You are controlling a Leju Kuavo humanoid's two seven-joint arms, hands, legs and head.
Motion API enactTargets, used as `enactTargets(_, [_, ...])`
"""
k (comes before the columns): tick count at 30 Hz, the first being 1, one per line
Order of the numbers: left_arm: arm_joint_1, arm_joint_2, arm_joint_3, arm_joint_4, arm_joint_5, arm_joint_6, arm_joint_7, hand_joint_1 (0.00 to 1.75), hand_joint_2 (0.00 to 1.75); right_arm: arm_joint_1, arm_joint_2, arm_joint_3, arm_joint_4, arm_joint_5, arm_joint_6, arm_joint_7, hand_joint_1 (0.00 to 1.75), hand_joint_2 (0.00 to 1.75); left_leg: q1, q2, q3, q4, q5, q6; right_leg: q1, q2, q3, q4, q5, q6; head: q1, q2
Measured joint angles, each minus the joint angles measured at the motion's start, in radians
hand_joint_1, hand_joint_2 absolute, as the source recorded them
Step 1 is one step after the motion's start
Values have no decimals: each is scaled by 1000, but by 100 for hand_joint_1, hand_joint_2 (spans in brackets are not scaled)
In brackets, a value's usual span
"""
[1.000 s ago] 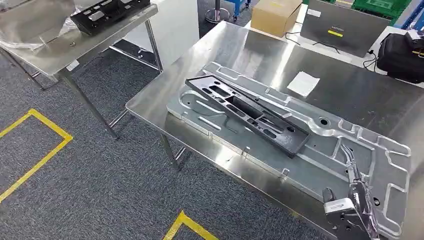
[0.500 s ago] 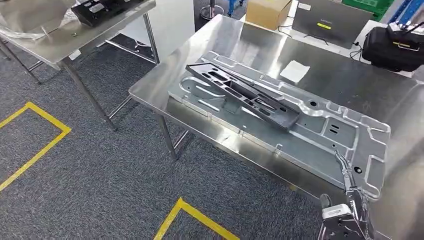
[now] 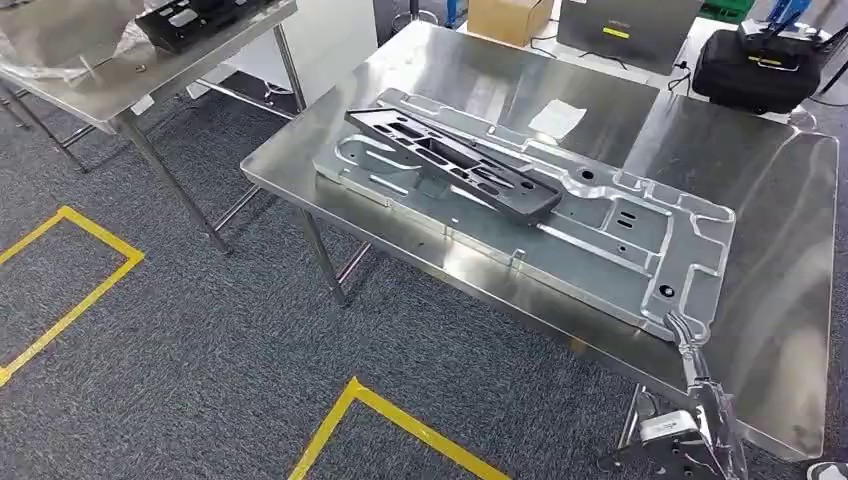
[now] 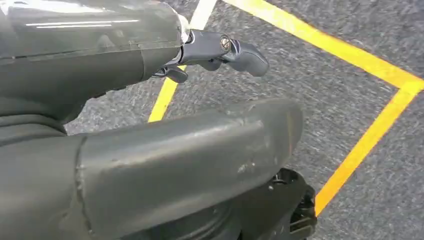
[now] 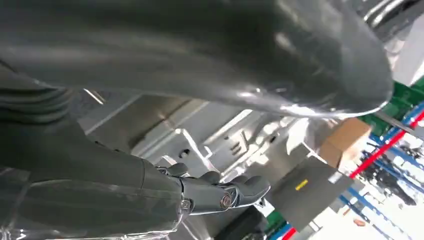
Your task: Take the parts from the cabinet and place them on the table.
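A large silver stamped panel (image 3: 600,235) lies flat across the steel table (image 3: 780,230). On its far half rests a long black slotted part (image 3: 450,165). In the head view my right hand (image 3: 700,400) is at the table's near corner, holding nothing. Its fingertips (image 3: 678,325) are stretched out just short of the panel's near corner. The right wrist view shows that hand (image 5: 220,192) with fingers extended, and the panel (image 5: 200,135) beyond them. My left hand (image 4: 190,150) hangs over grey carpet, fingers apart and empty.
A second steel table (image 3: 90,90) at the upper left carries another black part (image 3: 190,20) and clear plastic wrap. Beyond the main table are a cardboard box (image 3: 510,15), a laptop (image 3: 625,25) and a black bag (image 3: 765,70). Yellow tape (image 3: 400,420) marks the carpet.
The whole view has shifted, so the camera has moved back from the table. My right hand's fingers, over the panel's near end before, now lie just off its corner.
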Motion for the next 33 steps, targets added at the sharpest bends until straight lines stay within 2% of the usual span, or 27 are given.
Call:
enactTargets(1, [1,0,4,0,0,-3,1,0,0,1,1,1,0,-10,6,2,0,0,-1,0,23,-9,42,5,4,0,-12,1,10,0,-1,0])
enactTargets(2, [1,0,8,0,0,-8,3,0,0,2,1,5,0,-28,16,6,0,0,-4,0,63,-57,79,13,7,0,-23,1,19,0,0,0])
enactTargets(3, [0,0,14,0,0,-14,6,0,0,3,1,13,0,-47,26,8,0,0,-8,-1,123,-138,98,26,12,1,-33,1,28,1,0,0])
enactTargets(4, [-1,1,20,0,0,-18,10,0,0,4,1,23,0,-64,36,13,0,0,-15,-3,205,-251,87,43,12,2,-38,2,37,2,0,0])
enactTargets(5, [-3,6,25,0,0,-21,13,0,0,5,1,35,3,-75,42,18,0,0,-22,-1,274,-347,48,54,18,2,-42,5,42,6,0,0])
enactTargets(6, [-6,6,29,0,0,-22,16,0,0,6,0,46,6,-79,45,21,0,0,-21,0,276,-373,42,48,16,-2,-42,5,49,13,0,0])
enactTargets(8, [-5,7,37,0,0,-26,18,0,0,7,0,67,12,-82,50,25,0,0,-28,0,271,-376,47,55,8,-3,-42,2,60,26,-3,0])
enactTargets(9, [-3,8,40,0,0,-28,18,0,0,8,0,76,14,-83,51,25,0,0,-23,1,270,-390,63,63,12,-3,-44,3,64,34,0,0])
enactTargets(10, [-3,7,42,0,0,-29,18,0,0,9,0,80,16,-83,51,26,0,0,-21,6,268,-396,74,65,6,-1,-53,21,46,38,-1,0])
enactTargets(11, [-3,8,43,0,0,-29,18,0,0,10,-1,83,18,-83,51,26,0,0,-20,6,260,-396,81,73,5,-1,-73,68,0,42,4,0])
enactTargets(13, [-2,8,47,0,0,-30,18,0,0,11,-3,89,24,-84,52,27,0,0,-21,10,245,-394,90,75,1,-1,-134,224,-92,53,5,0])
enactTargets(14, [0,8,48,0,0,-30,18,0,0,11,-3,92,27,-84,52,27,0,0,-21,12,237,-391,94,74,-1,-1,-158,294,-120,57,5,0])
enactTargets(15, [1,9,48,0,0,-30,18,0,0,12,-3,93,30,-84,52,27,0,0,-21,12,231,-387,96,72,-4,-1,-161,317,-123,61,5,0])
enactTargets(16, [2,9,48,0,0,-30,18,0,0,12,-5,95,32,-84,52,27,0,0,-20,12,226,-381,97,71,-8,-2,-135,287,-101,64,5,0])
enactTargets(18, [1,8,49,0,0,-30,18,0,0,13,-6,97,34,-85,51,27,0,0,-16,12,220,-367,92,63,-14,-4,-29,124,-31,68,5,0])
enactTargets(19, [1,8,49,0,0,-30,18,0,0,12,-7,99,35,-88,50,30,0,0,-15,12,220,-356,87,56,-16,-6,23,39,-9,67,5,0])
enactTargets(20, [1,8,49,0,0,-30,19,0,0,8,-10,101,37,-89,48,37,0,0,-21,11,208,-344,82,48,-10,-3,31,18,-32,58,6,0])
enactTargets(21, [0,8,49,0,0,-30,24,0,0,10,-14,107,39,-79,44,44,0,0,-22,11,205,-338,80,43,-10,-1,26,20,-26,44,3,0])
enactTargets(23, [-2,9,49,0,0,-30,31,0,0,8,-29,126,46,-44,32,63,0,0,-21,11,205,-340,83,33,-4,-1,22,22,-26,34,4,0])
enactTargets(25, [-3,9,49,0,0,-29,35,0,0,4,-43,146,51,12,6,101,0,0,-17,8,204,-326,71,23,-12,-4,24,12,-18,18,5,0])
enactTargets(26, [-3,9,49,0,0,-29,35,0,0,0,-53,159,53,26,-14,121,0,0,-17,3,185,-288,41,18,-13,-4,22,11,-18,13,-2,0])
enactTargets(28, [-3,9,49,0,0,-28,37,0,0,-3,-77,184,58,32,-41,156,0,0,-12,0,108,-132,-40,9,-11,-7,17,11,-16,8,-5,0])
enactTargets(29, [-3,9,49,0,0,-27,37,0,0,-3,-89,193,61,34,-46,166,0,0,-11,0,70,-57,-66,7,-10,-8,14,12,-16,8,-5,0])
enactTargets(30, [-1,9,49,0,0,-27,39,0,0,-3,-96,201,64,37,-49,175,0,0,-11,0,50,-19,-69,6,-10,-9,12,15,-16,8,-5,0])
enactTargets(31, [1,9,49,0,0,-27,40,0,0,-3,-102,208,68,38,-51,181,0,0,-11,0,52,-29,-47,7,-10,-9,12,16,-16,8,-5,0])
enactTargets(32, [2,9,50,0,0,-26,42,0,0,-3,-107,215,71,39,-52,187,0,0,-11,0,76,-86,-6,9,-10,-9,11,18,-16,8,-5,0])
enactTargets(33, [1,9,50,0,0,-25,42,0,0,-4,-111,222,74,40,-52,192,0,0,-11,1,120,-181,47,13,-10,-9,12,19,-17,9,-5,0])
